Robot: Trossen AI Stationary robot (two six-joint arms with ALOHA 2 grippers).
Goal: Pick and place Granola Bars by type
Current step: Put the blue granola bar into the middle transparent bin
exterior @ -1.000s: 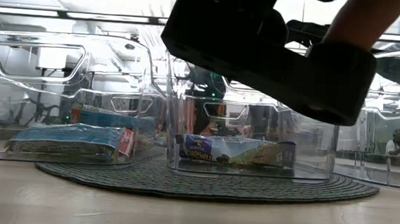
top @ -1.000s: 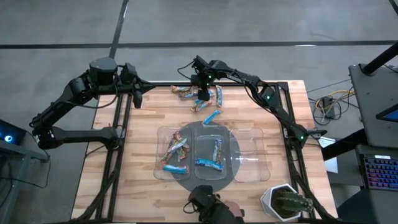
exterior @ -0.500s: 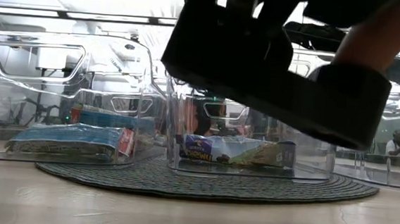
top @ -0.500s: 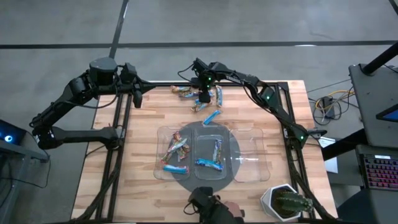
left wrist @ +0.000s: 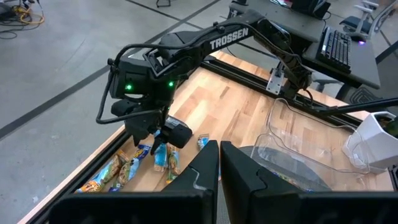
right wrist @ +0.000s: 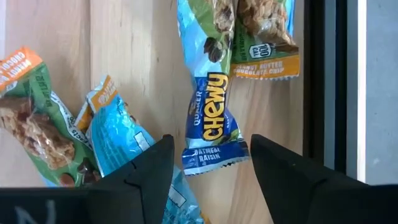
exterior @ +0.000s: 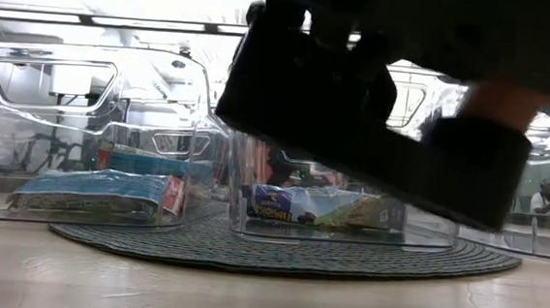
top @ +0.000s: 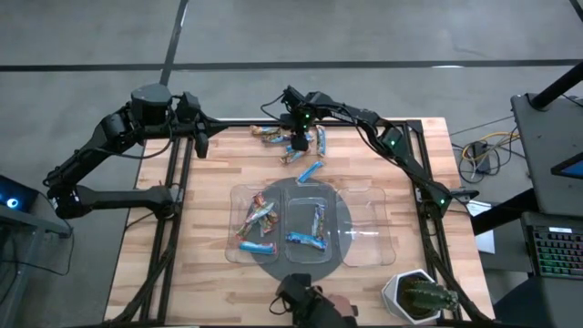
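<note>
The blue bar (right wrist: 210, 124) lay flat on the wooden table (top: 219, 164), near the far edge, in a small pile of loose granola bars (top: 293, 146). We saw it best from the right wrist camera. Its wrapper said it was an oatmeal raisin one. A green and orange bar (right wrist: 261, 37) lay on top of one end of it, and a light blue bar (right wrist: 118, 143) and another orange bar (right wrist: 31, 112) lay close on the other side. The right gripper (top: 297, 140) hung just above the pile with its two fingers spread apart, one on each side of the blue bar, and it held nothing. We thought the bar would be very light and a bit soft, with a shiny, slippery wrapper that could slide or crinkle. We guessed the best place to hold it was across its thin middle, not by the flat floppy ends. The bar lying on it might get dragged along too. Closer to us, three clear trays (top: 363, 228) sat on a round dark mat (top: 301, 187). One tray had mixed bars, one had blue bars, and one looked bare. The left gripper (left wrist: 219, 163) waited at the far left corner of the table with its fingers pressed together, holding nothing.
</note>
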